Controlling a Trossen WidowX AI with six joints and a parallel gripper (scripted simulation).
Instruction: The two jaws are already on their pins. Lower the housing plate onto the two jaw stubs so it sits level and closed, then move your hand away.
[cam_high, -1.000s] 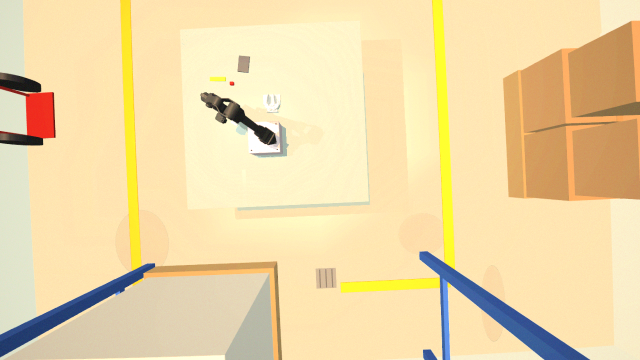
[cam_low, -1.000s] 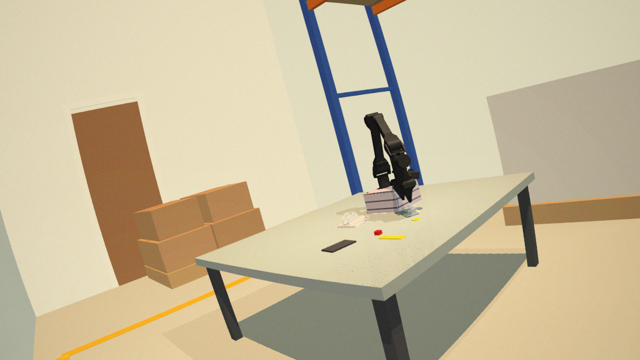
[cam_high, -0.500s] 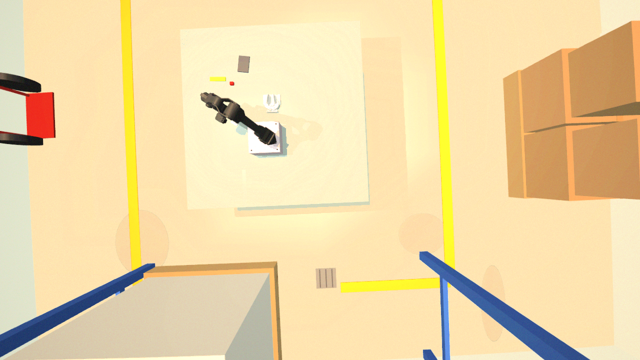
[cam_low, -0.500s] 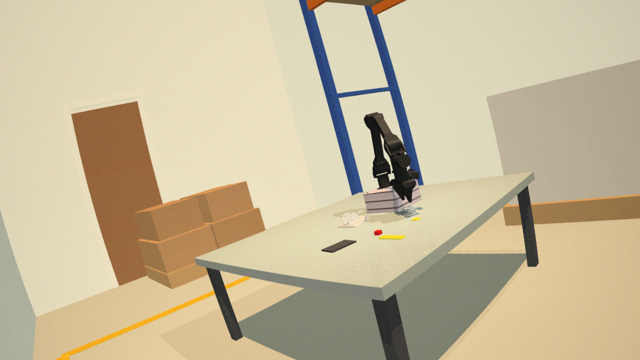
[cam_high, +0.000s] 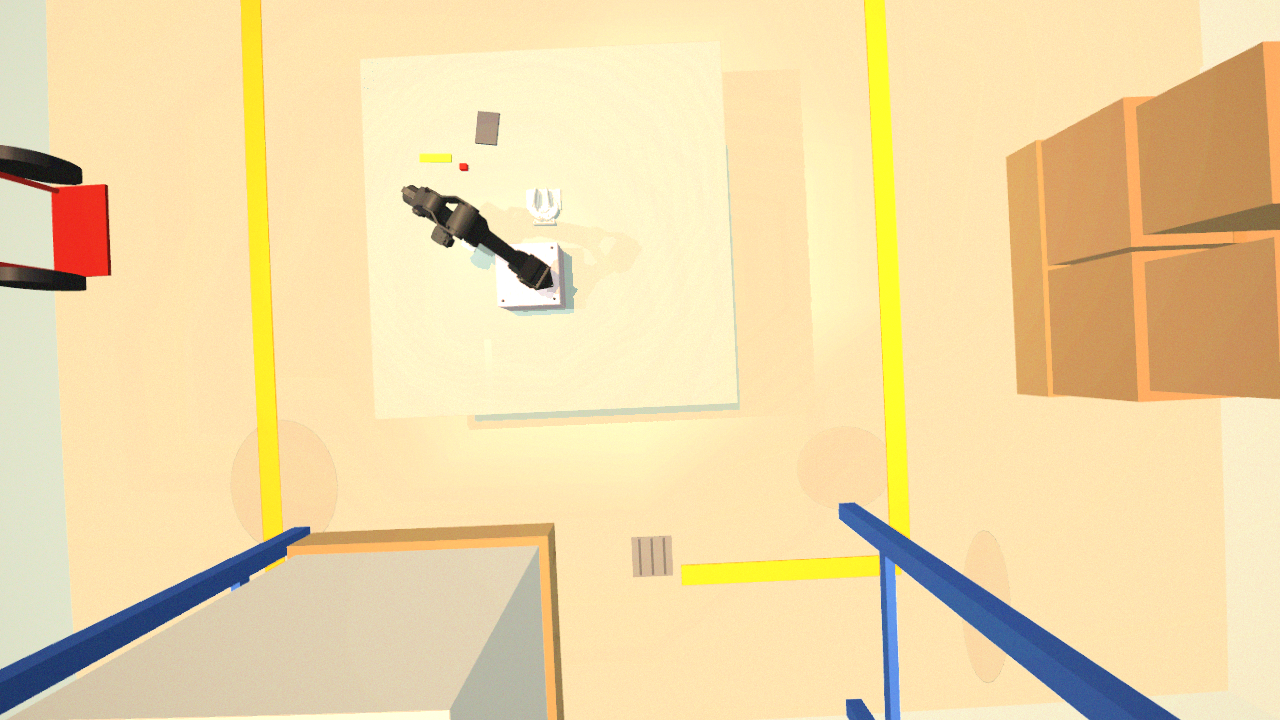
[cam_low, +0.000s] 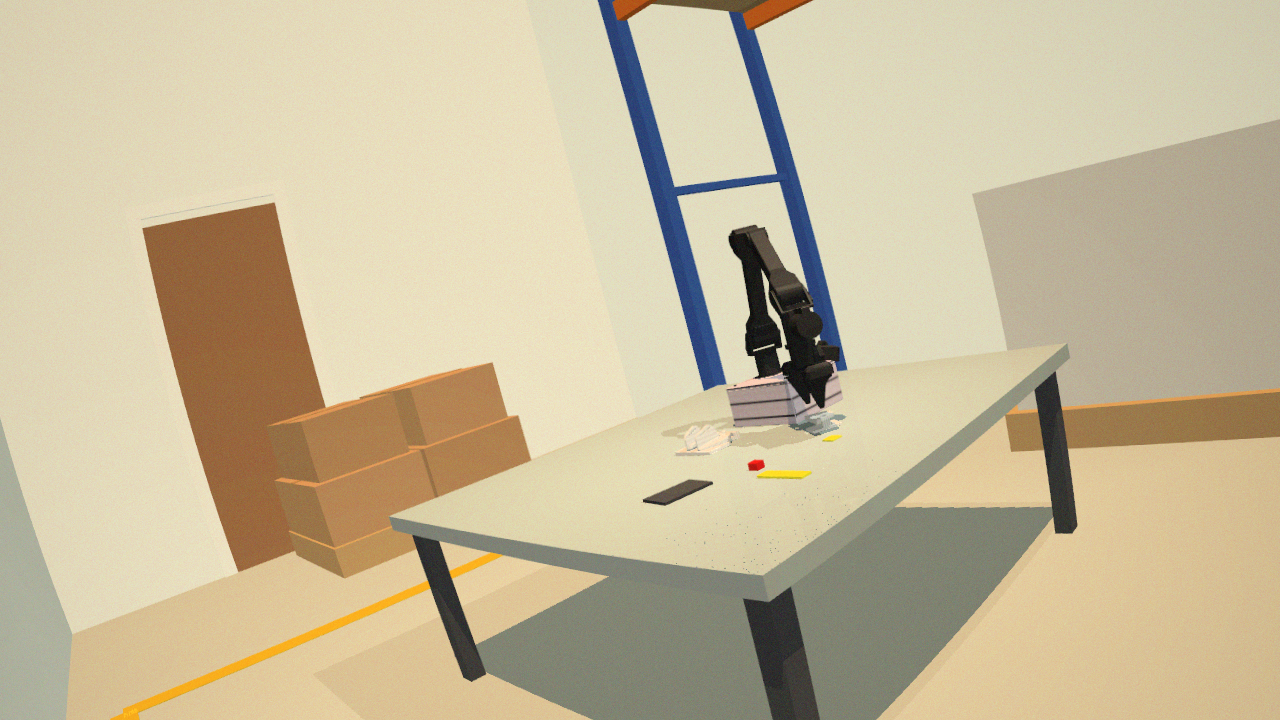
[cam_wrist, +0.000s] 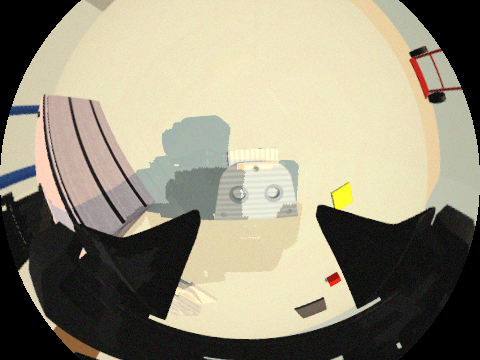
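The housing plate (cam_wrist: 270, 207) (cam_low: 819, 424), a pale grey piece with a rounded edge and two round holes, lies on the table, partly in shadow. The arm largely hides it in the top view. My gripper (cam_wrist: 259, 215) (cam_low: 815, 402) is open and empty above it, fingers wide apart and pointing down. The white base with the two jaws (cam_high: 543, 205) (cam_low: 705, 440) stands apart from the plate; it shows partly in the wrist view (cam_wrist: 192, 301) behind a finger. The jaws look raised above its flat part. Their pins and stubs are too small to make out.
The arm's pinkish block (cam_high: 529, 300) (cam_low: 760, 402) (cam_wrist: 87, 160) stands beside the plate. A small red cube (cam_high: 463, 167) (cam_low: 756, 464) (cam_wrist: 333, 279), a yellow strip (cam_high: 435, 158) (cam_low: 784, 474) and a dark flat block (cam_high: 487, 128) (cam_low: 678, 491) (cam_wrist: 311, 308) lie farther out. A yellow piece (cam_low: 831, 438) (cam_wrist: 342, 196) lies near the plate.
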